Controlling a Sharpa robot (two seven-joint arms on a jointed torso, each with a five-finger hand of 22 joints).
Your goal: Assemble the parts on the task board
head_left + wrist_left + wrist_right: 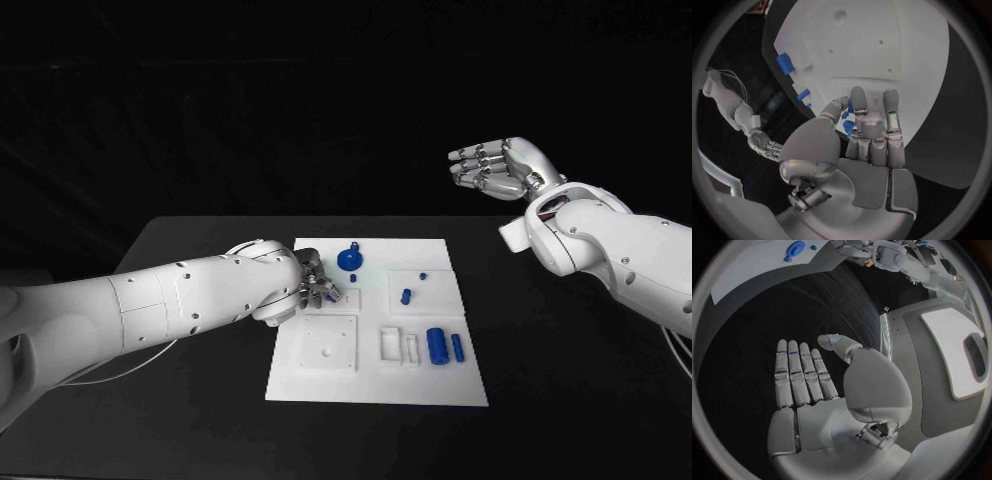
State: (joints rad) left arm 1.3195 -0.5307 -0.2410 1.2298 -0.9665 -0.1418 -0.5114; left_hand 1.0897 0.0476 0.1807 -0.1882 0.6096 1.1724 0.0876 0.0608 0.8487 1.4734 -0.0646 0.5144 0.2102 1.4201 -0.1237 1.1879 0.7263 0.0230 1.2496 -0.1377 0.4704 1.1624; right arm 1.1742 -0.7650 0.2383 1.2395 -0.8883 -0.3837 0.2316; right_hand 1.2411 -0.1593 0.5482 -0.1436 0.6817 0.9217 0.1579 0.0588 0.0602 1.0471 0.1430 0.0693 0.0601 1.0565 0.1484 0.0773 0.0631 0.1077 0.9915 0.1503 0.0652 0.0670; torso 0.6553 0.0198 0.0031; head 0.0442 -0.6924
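- Head view: left hand [315,288] pinches a small blue part [847,125] over the board [433,390]; right hand [495,166] hangs released, holding nothing.
- Several parts [436,347] lie loose near the board's right edge; I judge most assembly remains.

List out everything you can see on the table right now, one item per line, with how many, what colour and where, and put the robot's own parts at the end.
black table: one, black, under everything.
white task board: one, white flat plate, middle of the table.
round blue part with a stem: one, blue, far end of the board.
small blue pegs: two, blue, right of the board's middle, the farther one tiny.
blue cylinders: two, blue, side by side at the board's near right.
left hand: one, silver, low over the board's left side, fingers on small blue pieces; a firm grip is unclear.
right hand: one, silver, raised beyond the table's right side, holding nothing.
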